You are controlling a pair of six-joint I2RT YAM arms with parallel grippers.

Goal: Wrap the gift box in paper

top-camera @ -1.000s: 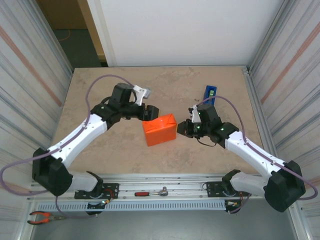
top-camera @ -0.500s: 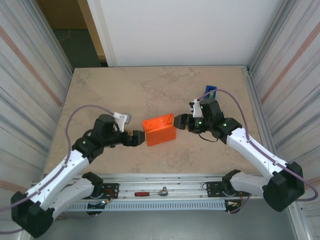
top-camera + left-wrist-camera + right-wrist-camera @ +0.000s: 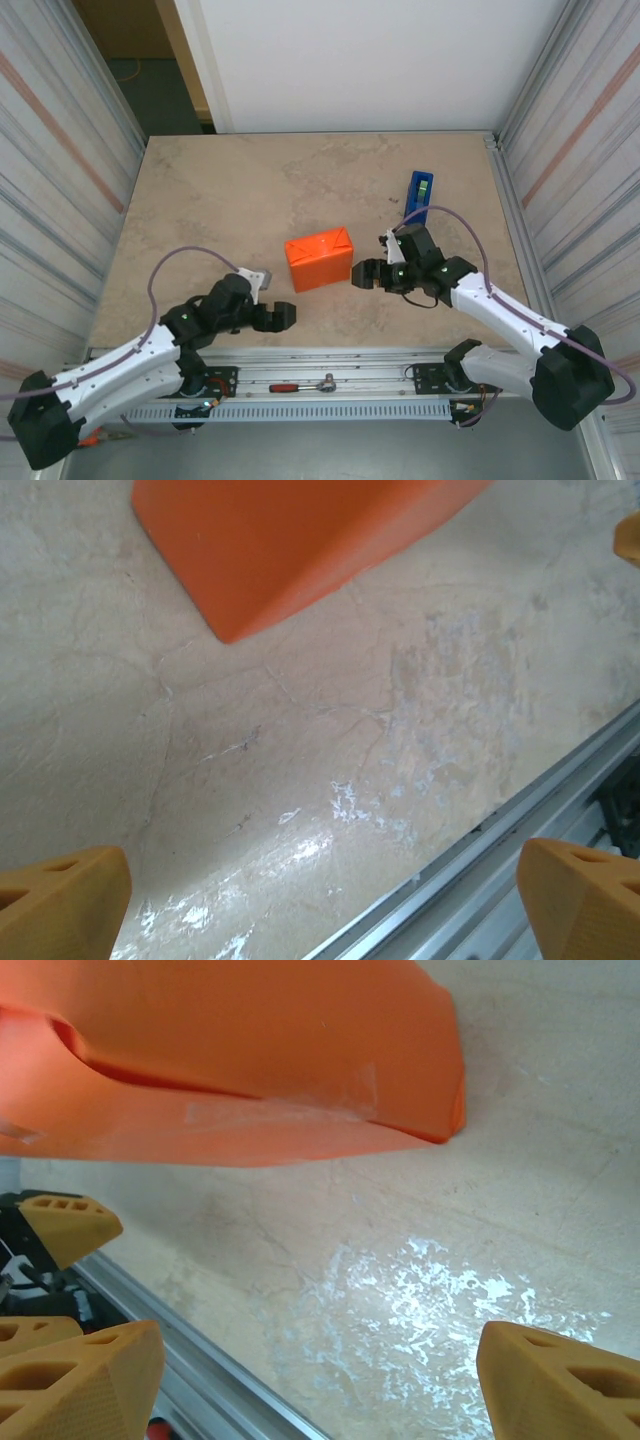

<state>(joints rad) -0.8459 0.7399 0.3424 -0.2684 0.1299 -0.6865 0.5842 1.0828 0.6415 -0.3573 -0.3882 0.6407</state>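
L end effector (image 3: pixel 283 315) wide, empty, clear of paper (image 3: pixel 319 259) | R end effector (image 3: pixel 360 274) wide, empty, just beside paper

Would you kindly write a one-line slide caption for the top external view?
Bright orange paper parcel on the beige stone-look table, left gripper and right gripper open nearby.

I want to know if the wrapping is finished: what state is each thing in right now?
paper: folded closed into a box shape, seam taped, lying on the table.
left fingers: open, empty, away from the paper.
right fingers: open, empty, close beside the paper.
tape dispenser: standing on the table, untouched.
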